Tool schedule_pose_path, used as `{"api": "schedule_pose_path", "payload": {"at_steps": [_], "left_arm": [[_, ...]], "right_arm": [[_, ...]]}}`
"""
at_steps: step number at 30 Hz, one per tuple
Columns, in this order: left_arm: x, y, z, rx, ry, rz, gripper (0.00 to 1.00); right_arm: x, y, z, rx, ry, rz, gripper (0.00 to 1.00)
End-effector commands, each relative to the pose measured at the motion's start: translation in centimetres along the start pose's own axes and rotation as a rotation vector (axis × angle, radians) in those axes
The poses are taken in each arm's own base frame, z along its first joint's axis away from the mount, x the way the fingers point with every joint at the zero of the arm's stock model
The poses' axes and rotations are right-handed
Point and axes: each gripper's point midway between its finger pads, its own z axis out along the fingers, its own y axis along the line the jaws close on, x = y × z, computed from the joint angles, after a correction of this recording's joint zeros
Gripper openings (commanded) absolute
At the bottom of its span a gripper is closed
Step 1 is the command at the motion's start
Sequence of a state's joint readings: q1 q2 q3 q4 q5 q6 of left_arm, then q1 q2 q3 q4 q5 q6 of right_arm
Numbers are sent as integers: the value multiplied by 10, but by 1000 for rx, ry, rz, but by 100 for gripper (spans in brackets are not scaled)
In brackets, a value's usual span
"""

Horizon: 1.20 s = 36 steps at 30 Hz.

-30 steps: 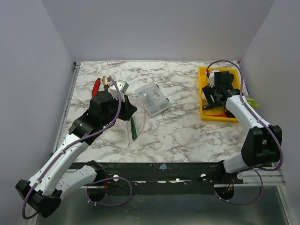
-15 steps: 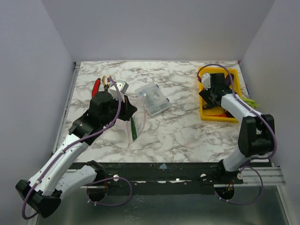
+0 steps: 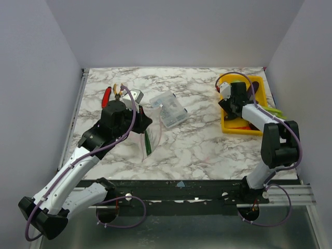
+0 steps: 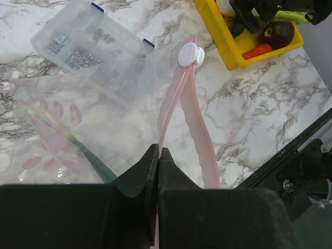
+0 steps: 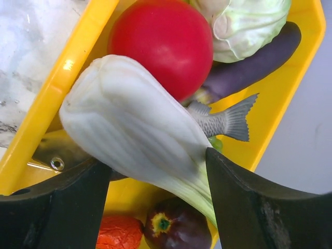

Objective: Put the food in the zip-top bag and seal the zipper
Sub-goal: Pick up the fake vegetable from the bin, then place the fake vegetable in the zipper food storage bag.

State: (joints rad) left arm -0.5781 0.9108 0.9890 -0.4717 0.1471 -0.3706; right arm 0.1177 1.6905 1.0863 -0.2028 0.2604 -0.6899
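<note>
While left gripper (image 4: 158,154) pinches zipper (image 4: 175,92), right gripper (image 5: 155,162) spread around pale vegetable (image 5: 132,116), perhaps touching.

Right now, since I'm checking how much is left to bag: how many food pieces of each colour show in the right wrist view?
White: 1, bulb
Red: 1, round fruit
Pale green: 1, cabbage
Purple: 1, long piece
Grey: 1, fish
Orange-red: 1, wrinkled piece
Dark maroon: 1, round piece
Total: 7
</note>
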Motion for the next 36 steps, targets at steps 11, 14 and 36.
{"api": "schedule_pose_path", "payload": {"at_steps": [11, 14, 36], "left_arm": [[1, 5, 7, -22, 2, 9, 0], [1, 6, 7, -29, 1, 10, 0], [10, 17, 22, -71, 49, 20, 0]], "right_arm": [[-19, -29, -20, 119, -91, 115, 18], [-30, -38, -41, 134, -135, 198, 16], [-158, 98, -312, -1068, -540, 1021, 0]]}}
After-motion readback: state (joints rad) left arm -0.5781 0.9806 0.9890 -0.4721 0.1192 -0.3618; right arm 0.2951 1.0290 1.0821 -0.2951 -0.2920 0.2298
